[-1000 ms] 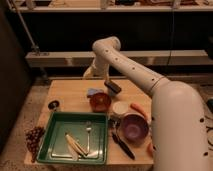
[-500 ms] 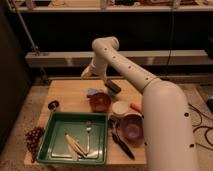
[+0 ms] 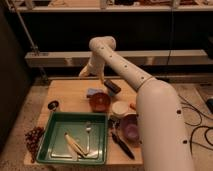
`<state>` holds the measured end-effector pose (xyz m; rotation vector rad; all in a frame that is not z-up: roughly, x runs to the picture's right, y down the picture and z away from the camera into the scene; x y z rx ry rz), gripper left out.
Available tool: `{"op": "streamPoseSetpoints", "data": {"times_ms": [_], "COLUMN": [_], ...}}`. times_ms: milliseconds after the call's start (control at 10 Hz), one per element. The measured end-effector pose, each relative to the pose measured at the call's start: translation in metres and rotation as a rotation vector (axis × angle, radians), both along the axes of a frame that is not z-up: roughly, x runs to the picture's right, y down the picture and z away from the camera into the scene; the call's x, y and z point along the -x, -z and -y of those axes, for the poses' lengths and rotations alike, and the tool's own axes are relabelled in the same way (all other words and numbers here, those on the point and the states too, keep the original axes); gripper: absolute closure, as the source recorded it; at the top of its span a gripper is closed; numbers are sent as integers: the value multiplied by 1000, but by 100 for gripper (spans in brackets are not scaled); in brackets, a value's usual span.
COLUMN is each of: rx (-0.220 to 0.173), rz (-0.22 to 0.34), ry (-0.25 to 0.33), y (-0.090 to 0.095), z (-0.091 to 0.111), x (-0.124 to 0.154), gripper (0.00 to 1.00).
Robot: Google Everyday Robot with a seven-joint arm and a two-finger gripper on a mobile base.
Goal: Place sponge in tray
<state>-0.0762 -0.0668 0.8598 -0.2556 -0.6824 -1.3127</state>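
The green tray [image 3: 55, 150] sits at the table's front left and holds a fork [image 3: 88, 134] and a banana. A small blue thing that looks like the sponge [image 3: 93, 92] lies on the table behind the red bowl [image 3: 100, 102]. My gripper [image 3: 90, 73] hangs over the table's far edge, just above and behind the sponge and apart from it. My white arm [image 3: 150, 95] reaches in from the lower right and arcs over the table.
A black block [image 3: 112, 86] lies right of the sponge. A white cup [image 3: 120, 108], a purple bowl [image 3: 128, 130] and a black utensil [image 3: 122, 146] sit right of the tray. Grapes [image 3: 34, 138] and a small dark round thing [image 3: 52, 105] are at the left. A shelf rail [image 3: 55, 57] runs behind.
The gripper has stayed almost in place over the far edge. The near part of my arm has shifted a little left, covering more of the table's right side.
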Motion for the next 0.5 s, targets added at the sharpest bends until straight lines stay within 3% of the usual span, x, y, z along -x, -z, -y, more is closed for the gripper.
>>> {"op": "streamPoseSetpoints", "data": {"times_ms": [300, 500], "rx": [1, 3], "rz": [-5, -18], "ry": [8, 8], "y": [-4, -22], "z": [-5, -20], "x": [0, -6], "gripper": [20, 20]}}
